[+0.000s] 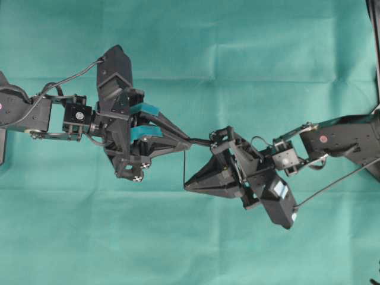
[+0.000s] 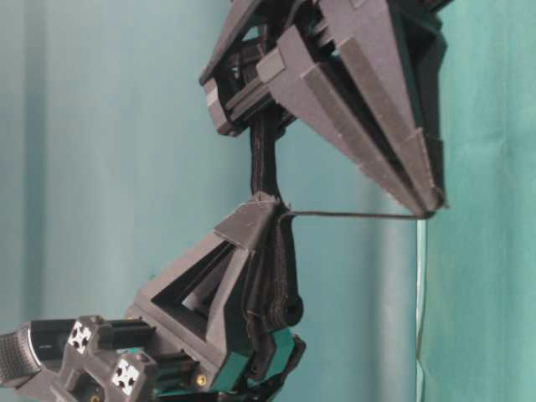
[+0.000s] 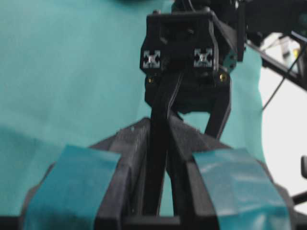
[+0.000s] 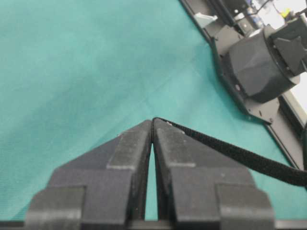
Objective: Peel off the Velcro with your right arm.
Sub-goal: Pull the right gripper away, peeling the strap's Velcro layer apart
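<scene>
The Velcro is a black strip held in the air between both grippers. My left gripper [image 1: 189,142], with teal tape on its fingers, is shut on the strip's body [image 3: 160,143]. One thin layer [image 1: 184,167] has parted from the rest and stretches taut to my right gripper [image 1: 187,184], whose plain black fingers are shut on its end. In the table-level view this layer [image 2: 352,214] runs straight from the left gripper [image 2: 266,201] to the right gripper [image 2: 430,209]. In the right wrist view the layer [image 4: 230,152] leaves the tips of the right gripper [image 4: 153,120] toward the right.
Green cloth [image 1: 178,35] covers the table under both arms. A black arm base [image 4: 259,62] stands at the upper right of the right wrist view. A dark edge [image 1: 374,47] borders the cloth at the far right.
</scene>
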`<state>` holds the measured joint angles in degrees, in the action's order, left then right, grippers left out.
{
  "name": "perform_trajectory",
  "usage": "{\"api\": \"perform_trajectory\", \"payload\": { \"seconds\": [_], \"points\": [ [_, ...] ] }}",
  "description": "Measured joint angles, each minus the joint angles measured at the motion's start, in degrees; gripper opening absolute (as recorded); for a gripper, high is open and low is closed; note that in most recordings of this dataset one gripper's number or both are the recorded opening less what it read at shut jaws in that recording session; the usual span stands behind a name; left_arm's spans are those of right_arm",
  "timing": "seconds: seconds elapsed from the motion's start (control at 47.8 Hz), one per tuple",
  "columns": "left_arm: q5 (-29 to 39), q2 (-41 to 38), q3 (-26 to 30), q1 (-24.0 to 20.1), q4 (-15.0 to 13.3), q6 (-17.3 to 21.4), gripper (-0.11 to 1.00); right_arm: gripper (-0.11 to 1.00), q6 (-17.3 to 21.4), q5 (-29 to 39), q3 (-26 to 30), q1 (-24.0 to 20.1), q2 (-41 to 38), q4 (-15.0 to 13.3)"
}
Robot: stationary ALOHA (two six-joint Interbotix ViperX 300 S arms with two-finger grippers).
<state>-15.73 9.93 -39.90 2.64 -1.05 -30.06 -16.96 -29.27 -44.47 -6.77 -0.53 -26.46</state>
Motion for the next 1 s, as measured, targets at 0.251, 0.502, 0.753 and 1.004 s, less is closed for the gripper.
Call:
{"api": "perform_trajectory", "payload": {
  "seconds": [0.251, 0.502, 0.753, 1.004],
  "points": [
    [-0.09, 0.00, 0.00, 0.00, -0.09, -0.09, 0.10, -0.09, 0.09, 1.85, 0.09, -1.14, 0.09, 0.00],
    [-0.09, 0.00, 0.00, 0.00, 0.00, -0.18, 0.10, -0.09, 0.09, 2.64, 0.09, -1.76, 0.00, 0.00],
    [-0.09, 0.09, 0.00, 0.00, 0.00, -0.18, 0.10, -0.09, 0.35, 2.72, 0.18, -1.76, 0.09, 0.18],
    [-0.09, 0.00, 0.00, 0.00, -0.09, -0.09, 0.10, -0.09, 2.02, 3.08, 0.18, -1.76, 0.09, 1.41]
  ]
}}
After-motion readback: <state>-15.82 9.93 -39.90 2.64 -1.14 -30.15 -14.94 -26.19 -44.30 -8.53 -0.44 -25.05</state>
